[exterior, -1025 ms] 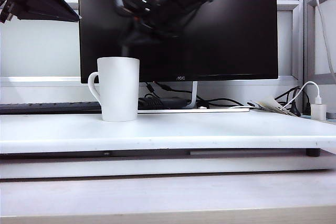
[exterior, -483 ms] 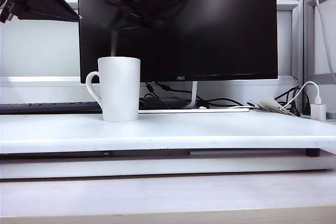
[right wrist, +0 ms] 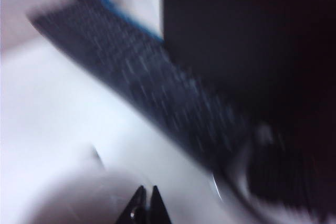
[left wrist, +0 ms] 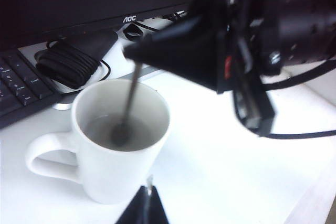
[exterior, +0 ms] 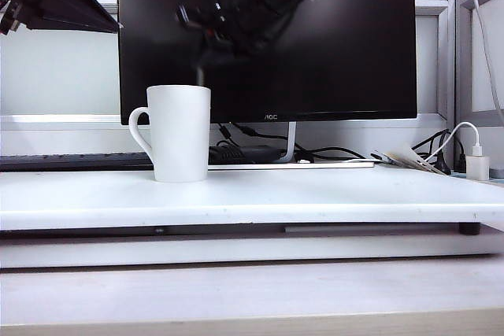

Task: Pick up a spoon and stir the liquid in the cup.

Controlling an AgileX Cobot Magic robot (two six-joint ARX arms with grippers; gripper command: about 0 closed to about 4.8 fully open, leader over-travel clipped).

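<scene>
Near the table's (exterior: 331, 194) left rear edge, the right tool (left wrist: 137, 56), clamped on the spoon (left wrist: 128, 98), holds it dipped in the cup (exterior: 180, 133); stirring appears underway, needing small circles clear of the rim. The left tool (left wrist: 148, 199) hangs close by, tips together, empty.

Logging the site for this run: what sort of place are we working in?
Most likely an office desk. A dark computer monitor stands behind the cup, a keyboard lies beside it, and cables with a charger trail along the white table.
</scene>
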